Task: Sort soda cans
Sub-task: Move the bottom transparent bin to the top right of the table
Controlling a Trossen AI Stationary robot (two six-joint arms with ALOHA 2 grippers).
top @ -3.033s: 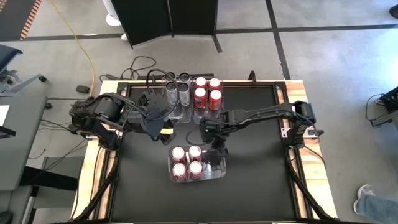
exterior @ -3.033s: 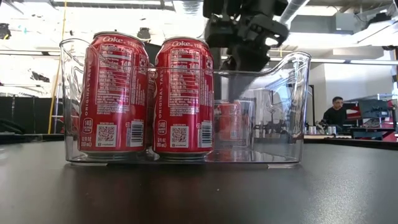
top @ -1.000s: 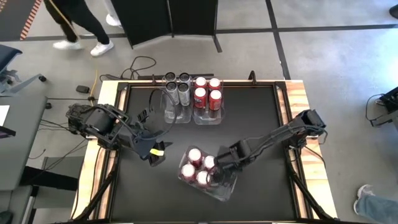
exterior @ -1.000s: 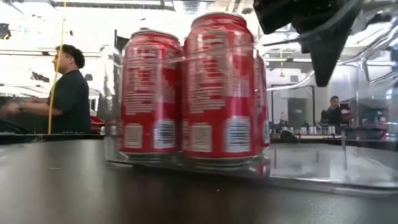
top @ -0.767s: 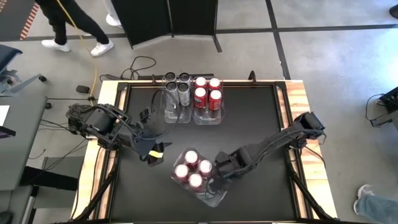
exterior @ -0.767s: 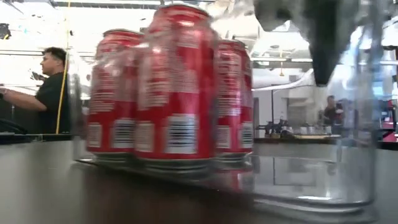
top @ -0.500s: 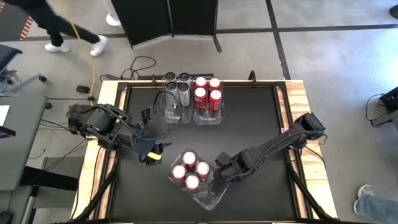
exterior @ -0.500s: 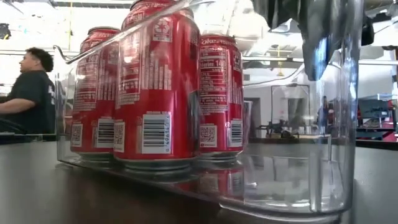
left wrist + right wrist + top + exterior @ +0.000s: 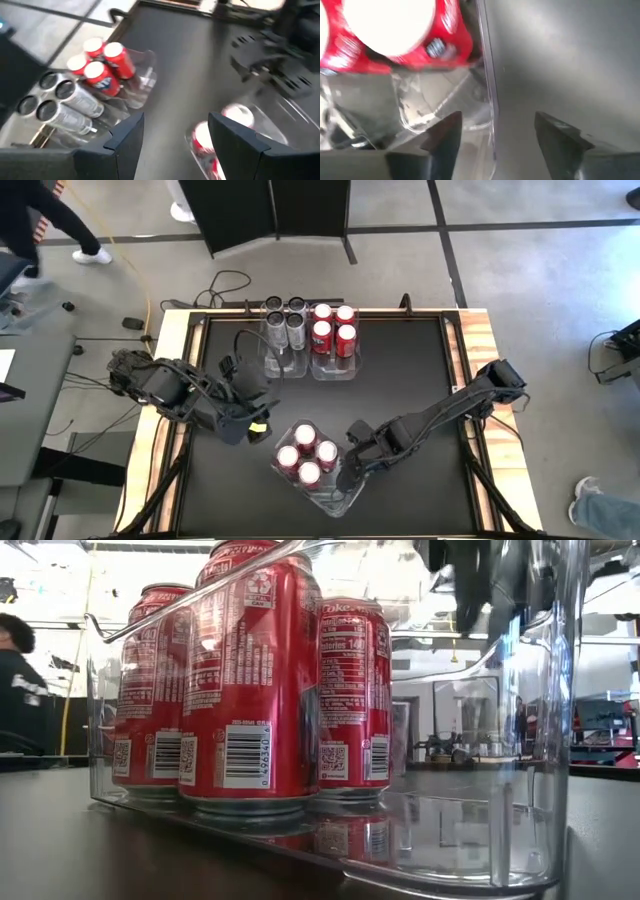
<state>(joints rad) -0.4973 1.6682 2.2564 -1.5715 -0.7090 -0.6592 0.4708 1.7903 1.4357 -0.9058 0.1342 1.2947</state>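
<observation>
Four red soda cans (image 9: 305, 458) stand upright in a clear plastic bin (image 9: 338, 498) near the table's front middle; they fill the low view (image 9: 255, 680). My right gripper (image 9: 347, 470) is open at the bin's right wall (image 9: 490, 100), with one finger inside the bin and one outside, not visibly touching it. My left gripper (image 9: 255, 428) is open and empty above the table, just left of the bin. Several silver-grey cans (image 9: 283, 325) and four more red cans (image 9: 333, 328) stand in two clear bins at the far edge.
The two far bins also show in the left wrist view, the red cans (image 9: 102, 62) beside the silver-grey ones (image 9: 55, 100). The black tabletop (image 9: 420, 380) is bare between the far bins and the right arm. A person walks on the floor beyond the table's far left corner (image 9: 40, 220).
My right gripper has dragged the near bin toward the table's near edge. The bin has slid along the table and turned about, with its four red cans staying upright inside. For the last half second the bin has stood still.
</observation>
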